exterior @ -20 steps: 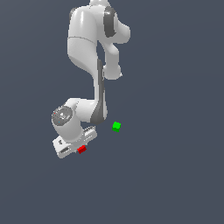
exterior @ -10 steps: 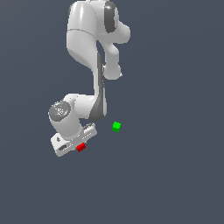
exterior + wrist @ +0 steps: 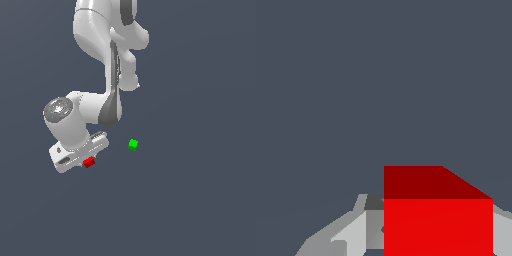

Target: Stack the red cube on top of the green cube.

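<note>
The red cube [image 3: 89, 162] sits between the fingers of my gripper [image 3: 87, 159], under the white hand at the exterior view's lower left. In the wrist view the red cube [image 3: 438, 220] fills the space between the grey fingers [image 3: 363, 231], which press against its sides, so the gripper [image 3: 436, 242] is shut on it. The green cube [image 3: 133, 144] lies alone on the dark floor, to the exterior view's right of the gripper and a little farther up, apart from the red cube. The wrist view does not show it.
The white arm [image 3: 107, 60] rises from the hand toward the top of the exterior view. A plain dark grey floor [image 3: 200, 200] surrounds both cubes.
The hand and the red cube have shifted together slightly up and to the exterior view's left. The green cube has stayed where it was.
</note>
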